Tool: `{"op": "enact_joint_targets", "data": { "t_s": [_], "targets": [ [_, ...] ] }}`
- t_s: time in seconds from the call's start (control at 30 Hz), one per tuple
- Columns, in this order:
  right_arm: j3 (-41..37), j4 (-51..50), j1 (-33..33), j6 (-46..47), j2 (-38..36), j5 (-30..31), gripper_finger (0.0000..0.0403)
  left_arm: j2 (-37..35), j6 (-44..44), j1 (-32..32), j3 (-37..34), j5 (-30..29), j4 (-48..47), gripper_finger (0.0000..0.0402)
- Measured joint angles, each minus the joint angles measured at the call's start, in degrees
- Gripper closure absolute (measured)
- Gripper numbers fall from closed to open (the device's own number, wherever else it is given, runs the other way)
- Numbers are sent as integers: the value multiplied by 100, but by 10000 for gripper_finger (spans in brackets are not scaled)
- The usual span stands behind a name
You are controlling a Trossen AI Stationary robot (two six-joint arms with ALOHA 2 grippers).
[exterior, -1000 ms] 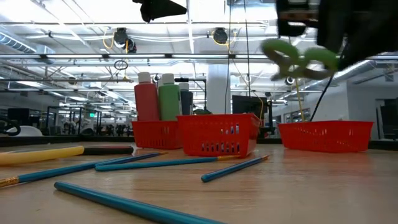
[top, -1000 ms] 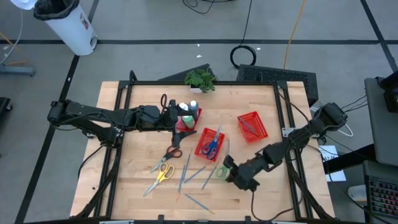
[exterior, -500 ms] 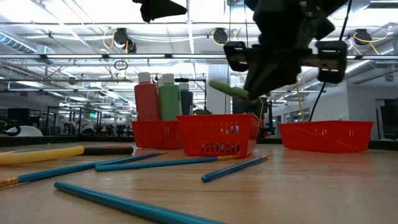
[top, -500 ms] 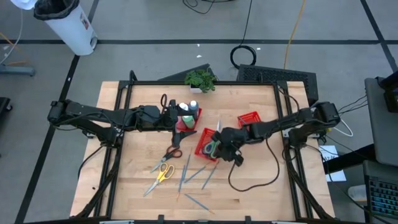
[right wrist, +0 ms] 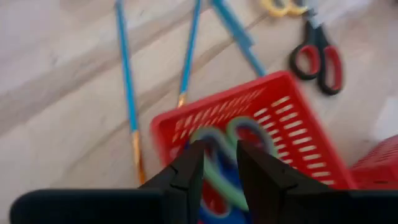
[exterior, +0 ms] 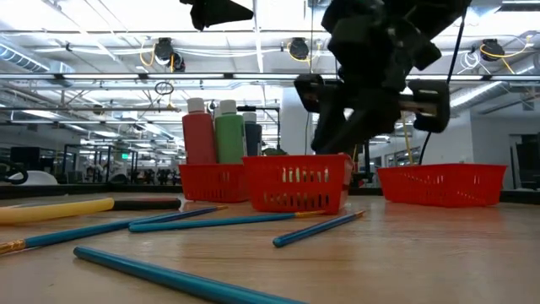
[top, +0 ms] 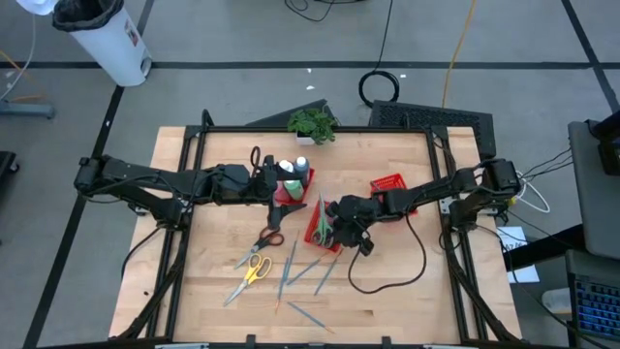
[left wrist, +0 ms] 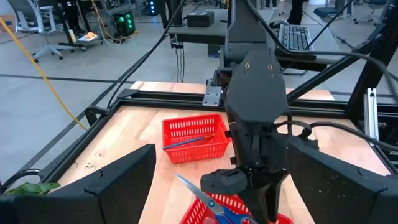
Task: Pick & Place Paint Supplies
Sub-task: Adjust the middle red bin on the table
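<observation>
Green-handled scissors (right wrist: 239, 132) lie in the middle red tray (right wrist: 292, 118), on top of blue-handled scissors (left wrist: 227, 211). My right gripper (right wrist: 219, 158) hangs just above them, pointing down at a slant, its fingers a little apart with nothing pinched between them. In the low view no green shows at this gripper (exterior: 325, 145). My left gripper (top: 274, 184) waits open beside the tray of paint bottles (top: 294, 173). Red-handled scissors (top: 272, 236), yellow-handled scissors (top: 254, 269) and several brushes (top: 288, 267) lie flat on the table. My right gripper's fingertips (right wrist: 194, 155) stand right over the green scissors' handle loops (right wrist: 211, 140). A green strip shows through the gap between the fingers. Whether the fingers touch the scissors I cannot tell.
A third red tray (top: 391, 194) with one brush sits at the right. A small potted plant (top: 311, 124) stands at the far edge. More brushes (top: 310, 315) lie near the front edge. Bare wood shows at the near right and the far left.
My right gripper has swung from the table's near right toward the left and far side, carrying the green scissors to above the middle tray. It has let them go: they hung at its fingers half a second ago and now lie in the tray.
</observation>
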Motion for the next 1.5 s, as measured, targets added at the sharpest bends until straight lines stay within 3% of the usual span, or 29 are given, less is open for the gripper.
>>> {"op": "enact_joint_targets", "data": {
  "t_s": [0.23, 0.4, 0.47, 0.57, 0.63, 0.8, 1.07, 1.5],
  "targets": [
    [2, 290, 362, 1026, -433, 650, 298, 0, 0, 2, 0, -2, 0, 36],
    [-2, 805, 869, 3449, -565, 816, 318, 0, 2, 2, 0, -2, 0, 36],
    [-70, 1231, 1149, 4122, -422, 1269, 343, 0, 2, 1, -1, 0, 0, 36],
    [-188, 1708, 1586, 4327, -26, 2146, 389, 0, 0, 2, 0, -2, 0, 36],
    [-212, 1906, 1814, 4474, 216, 2495, 395, 0, 2, 2, 0, 0, 0, 36],
    [-192, 2098, 2010, 5138, 726, 2759, 400, 0, 1, 2, 0, -2, 2, 36],
    [-199, 1240, 1872, 5822, 966, 3255, 402, 0, 1, 1, 0, -2, 0, 36],
    [-192, 1087, 1078, 5185, 923, 3459, 402, 0, 2, 2, 0, -2, 0, 36]
  ]
}}
